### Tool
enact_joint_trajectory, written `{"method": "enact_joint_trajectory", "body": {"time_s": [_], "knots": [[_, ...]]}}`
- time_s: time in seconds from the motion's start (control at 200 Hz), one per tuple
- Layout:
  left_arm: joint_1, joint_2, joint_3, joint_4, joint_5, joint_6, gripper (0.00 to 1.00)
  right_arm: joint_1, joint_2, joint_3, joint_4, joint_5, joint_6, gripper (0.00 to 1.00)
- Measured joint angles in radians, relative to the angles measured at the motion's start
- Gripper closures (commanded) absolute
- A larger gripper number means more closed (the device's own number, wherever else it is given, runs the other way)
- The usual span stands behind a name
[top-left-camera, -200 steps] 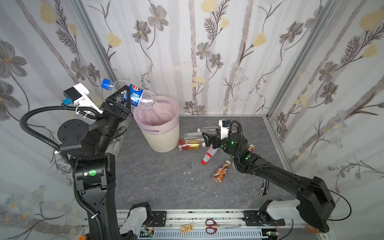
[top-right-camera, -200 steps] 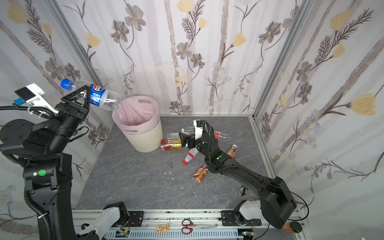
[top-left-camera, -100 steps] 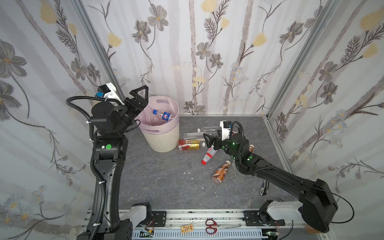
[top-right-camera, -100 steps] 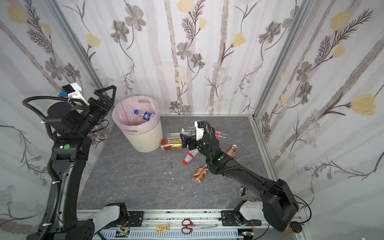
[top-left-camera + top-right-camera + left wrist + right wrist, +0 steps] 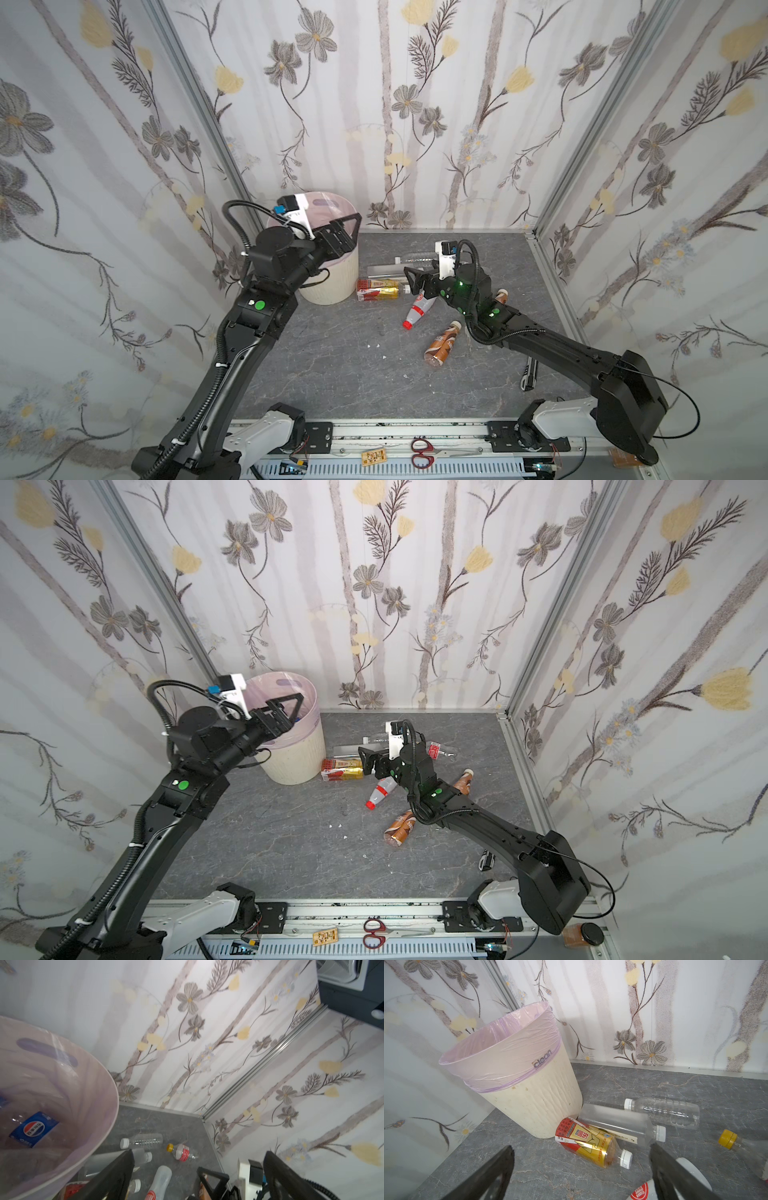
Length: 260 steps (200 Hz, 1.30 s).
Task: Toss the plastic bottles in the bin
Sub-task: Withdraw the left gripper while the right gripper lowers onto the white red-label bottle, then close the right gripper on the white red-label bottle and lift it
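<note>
Pause before the next pick: both grippers empty, jaws spread wide.

Left gripper (image 5: 345,232) hangs over the rim of the round cream-white ribbed bin with pink liner (image 5: 529,1095). One clear bottle with a blue label (image 5: 34,1129) lies inside; perhaps others lie deeper, but the view does not tell. Right gripper (image 5: 411,280) hovers low just beside the amber bottle with gold-and-red label (image 5: 591,1142), which lies close by the bin's foot. I judge the next move is to lower the left gripper to that bottle while the right one moves away.
</note>
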Motion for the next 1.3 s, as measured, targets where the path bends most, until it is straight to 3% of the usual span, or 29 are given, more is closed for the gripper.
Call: {"method": "enact_joint_trajectory", "body": {"time_s": [0.215,0.495,0.939,1.299], "knots": [[-0.215,0.087,-0.111,-0.012,-0.182,0.064,0.00,-0.069,0.022,0.037,-0.111,0.041,0.001,0.00],[-0.317,0.095,-0.214,-0.010,-0.349,0.082,0.00,-0.179,0.122,0.031,-0.208,0.073,0.057,0.00],[-0.356,0.028,-0.368,0.036,-0.428,0.043,0.00,-0.247,0.396,0.087,-0.209,-0.029,0.217,0.01],[-0.367,-0.010,-0.425,0.065,-0.415,0.024,0.00,-0.249,0.503,0.124,-0.173,-0.080,0.301,0.14]]}}
